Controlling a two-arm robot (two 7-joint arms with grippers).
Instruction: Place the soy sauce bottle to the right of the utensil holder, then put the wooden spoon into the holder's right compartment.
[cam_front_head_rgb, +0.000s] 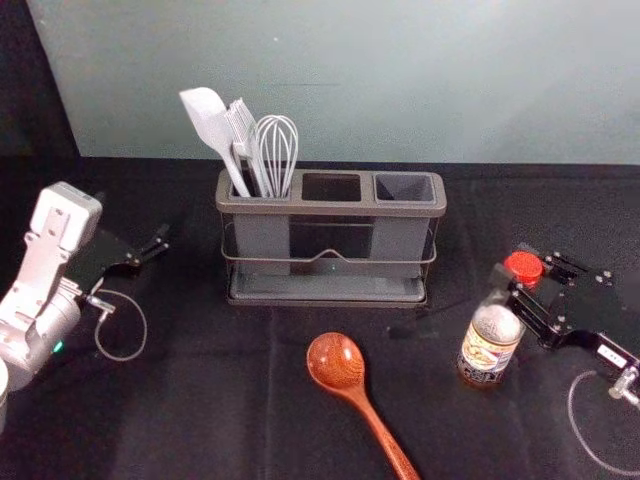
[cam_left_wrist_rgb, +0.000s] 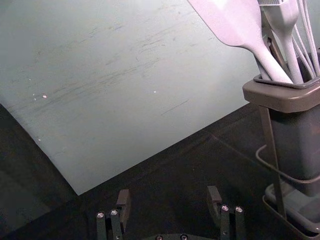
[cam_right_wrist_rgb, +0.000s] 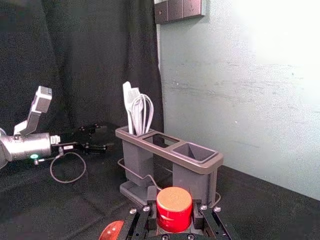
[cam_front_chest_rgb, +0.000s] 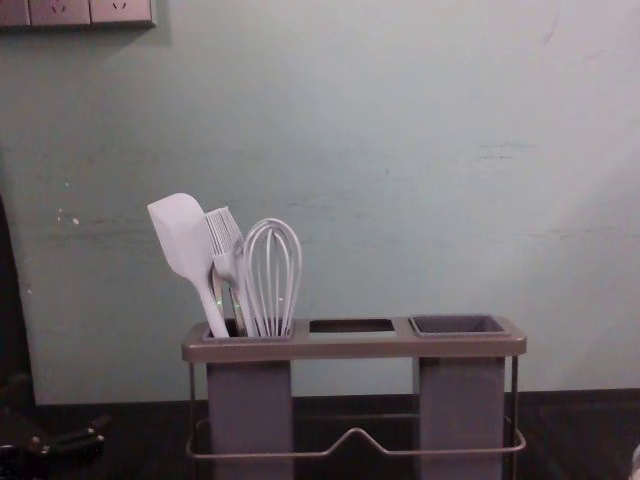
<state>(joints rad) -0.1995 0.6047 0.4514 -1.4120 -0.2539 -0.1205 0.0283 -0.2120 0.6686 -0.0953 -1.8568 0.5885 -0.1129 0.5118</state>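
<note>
In the head view, my right gripper (cam_front_head_rgb: 516, 270) is closed around the neck of the soy sauce bottle (cam_front_head_rgb: 487, 350), to the right of the utensil holder (cam_front_head_rgb: 330, 208) and nearer the front. In the right wrist view, the red bottle cap (cam_right_wrist_rgb: 174, 209) sits between the fingers of my right gripper (cam_right_wrist_rgb: 173, 216). The wooden spoon (cam_front_head_rgb: 337, 362) lies before the holder, bowl toward it. The holder's right compartment (cam_front_head_rgb: 405, 188) is empty. My left gripper (cam_front_head_rgb: 152, 250) is left of the holder; in the left wrist view this gripper (cam_left_wrist_rgb: 168, 200) stands open with nothing between its fingers.
A spatula (cam_front_head_rgb: 210, 120), a brush and a whisk (cam_front_head_rgb: 277, 145) stand in the holder's left compartment. Behind the black-covered table (cam_front_head_rgb: 200, 400) rises a pale wall (cam_front_head_rgb: 400, 80). Wall sockets (cam_right_wrist_rgb: 177, 11) show in the right wrist view.
</note>
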